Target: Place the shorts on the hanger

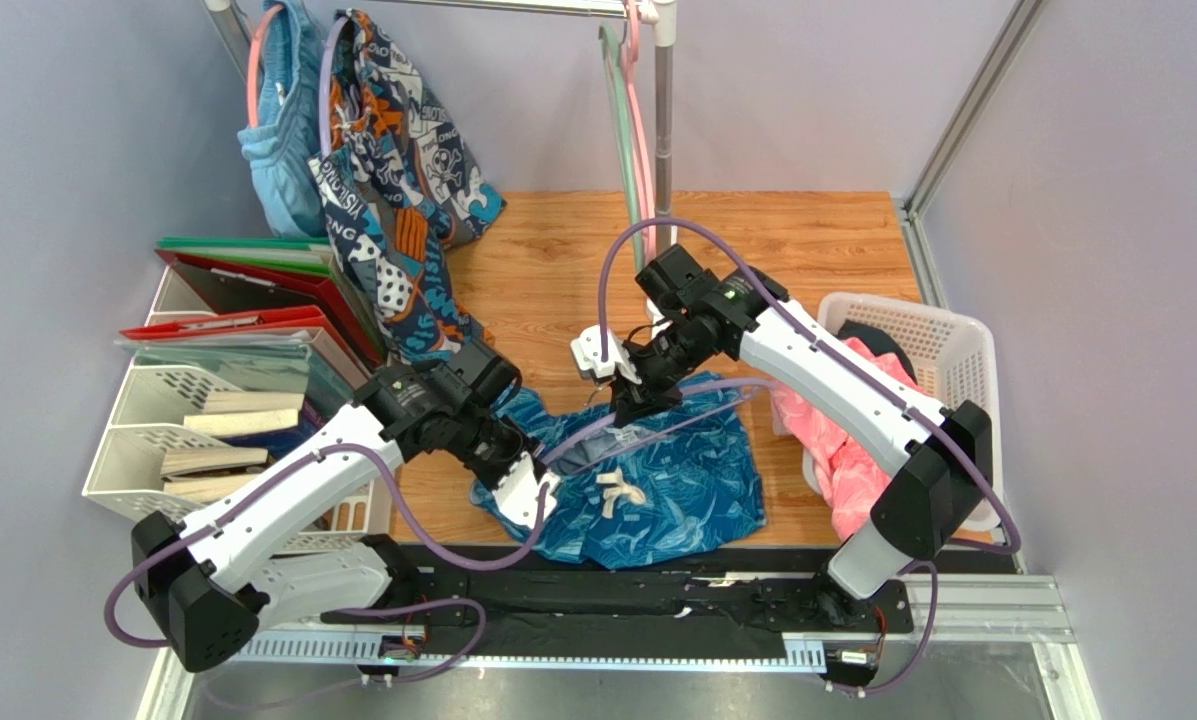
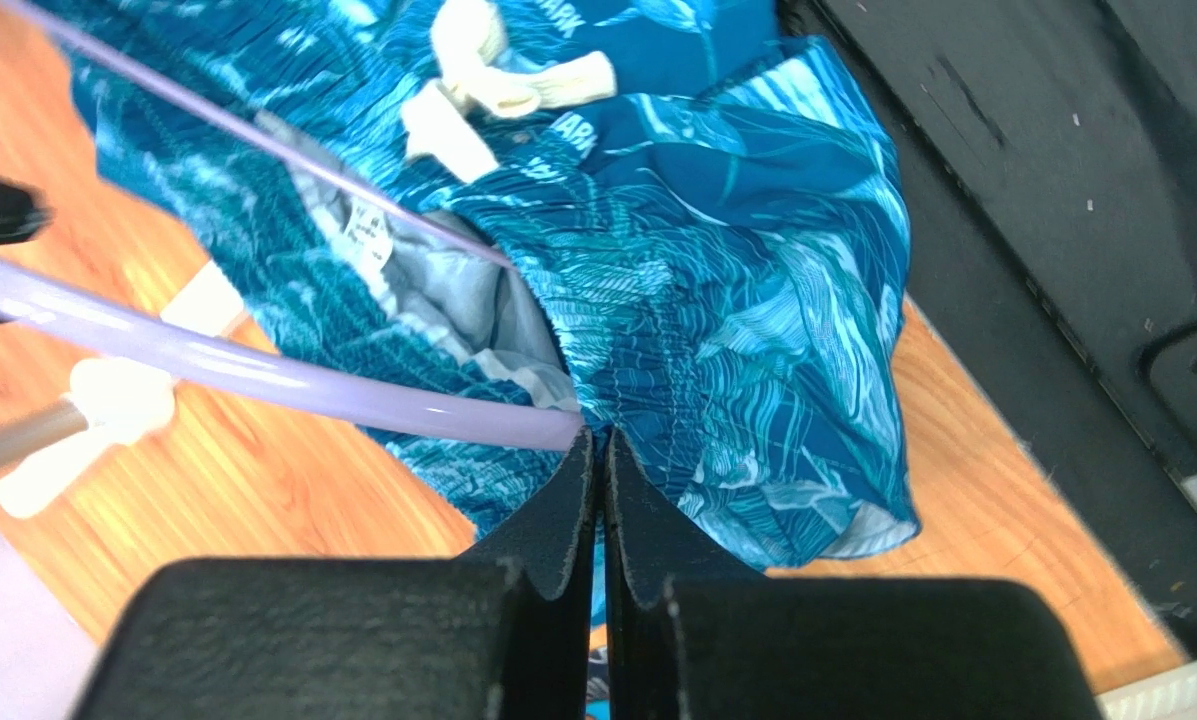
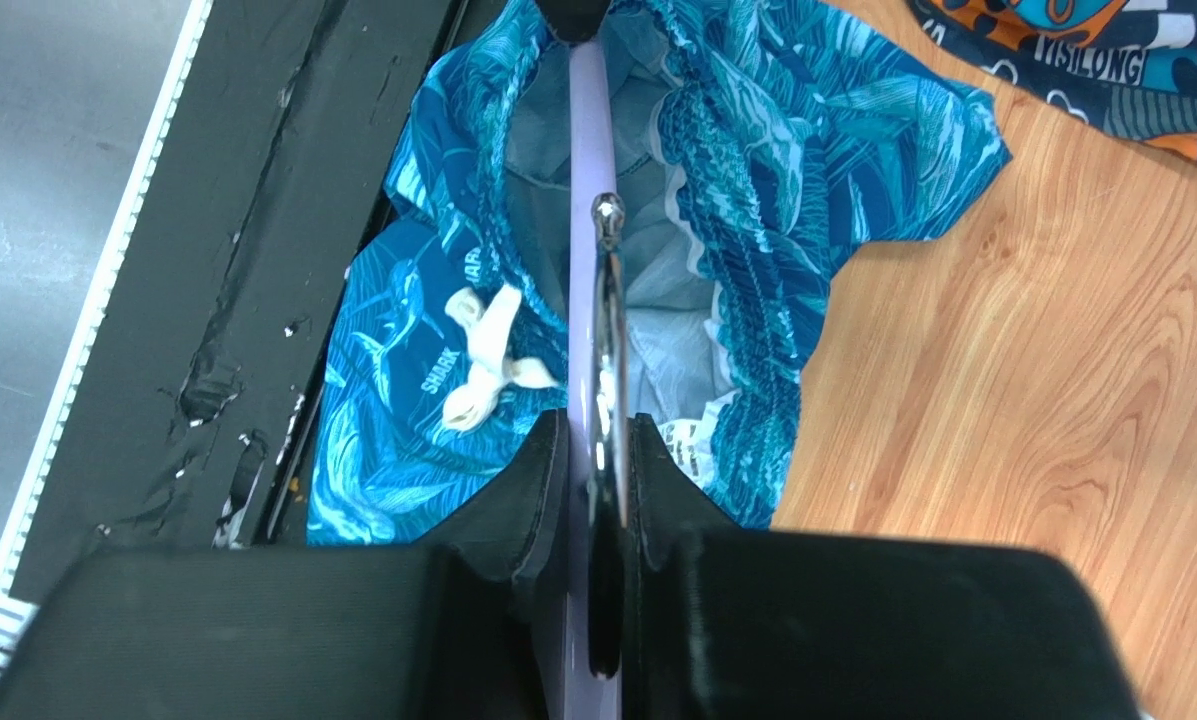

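The shorts (image 1: pixel 679 488) lie crumpled on the wooden table (image 1: pixel 800 240) at the middle of its near edge, their hem spilling onto the black strip (image 1: pixel 634 593) there. The waist gapes open and shows pale lining. The white drawstring (image 3: pixel 484 353) sits knotted on top, and the small label (image 2: pixel 364 228) is too blurred to read.

The hanger (image 3: pixel 583 150) lies across that opening. The right pincer (image 3: pixel 597 435) is clamped on it at the neck, so the base of the metal hook is wedged between the fingers and the rest of the hook is in view up to its rounded tip. The hanger's far end disappears under a dark shape at the top of the right wrist view.

The left pincer (image 2: pixel 598 450) is closed tight at the waistband's edge with a sliver of teal fabric between its fingers. One lavender arm ends right at its tips. From above, the arms cover both grips.

A white basket (image 1: pixel 957 338) stands at the right edge.
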You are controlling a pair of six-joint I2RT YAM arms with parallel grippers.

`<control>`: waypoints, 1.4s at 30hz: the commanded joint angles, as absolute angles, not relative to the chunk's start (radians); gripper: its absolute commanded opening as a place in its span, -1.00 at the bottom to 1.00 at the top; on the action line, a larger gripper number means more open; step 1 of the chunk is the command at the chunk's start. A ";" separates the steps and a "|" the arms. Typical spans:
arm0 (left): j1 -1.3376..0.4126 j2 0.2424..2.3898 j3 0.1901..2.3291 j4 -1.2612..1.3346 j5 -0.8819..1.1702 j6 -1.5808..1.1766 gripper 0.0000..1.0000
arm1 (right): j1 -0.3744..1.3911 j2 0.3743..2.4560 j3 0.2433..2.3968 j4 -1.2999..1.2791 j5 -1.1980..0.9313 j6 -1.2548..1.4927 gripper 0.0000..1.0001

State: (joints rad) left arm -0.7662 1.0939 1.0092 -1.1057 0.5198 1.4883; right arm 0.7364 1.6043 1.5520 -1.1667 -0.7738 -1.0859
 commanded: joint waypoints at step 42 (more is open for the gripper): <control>-0.485 1.096 0.984 -1.017 0.736 0.785 -1.00 | 0.693 1.316 1.338 -0.716 -0.839 -0.574 0.46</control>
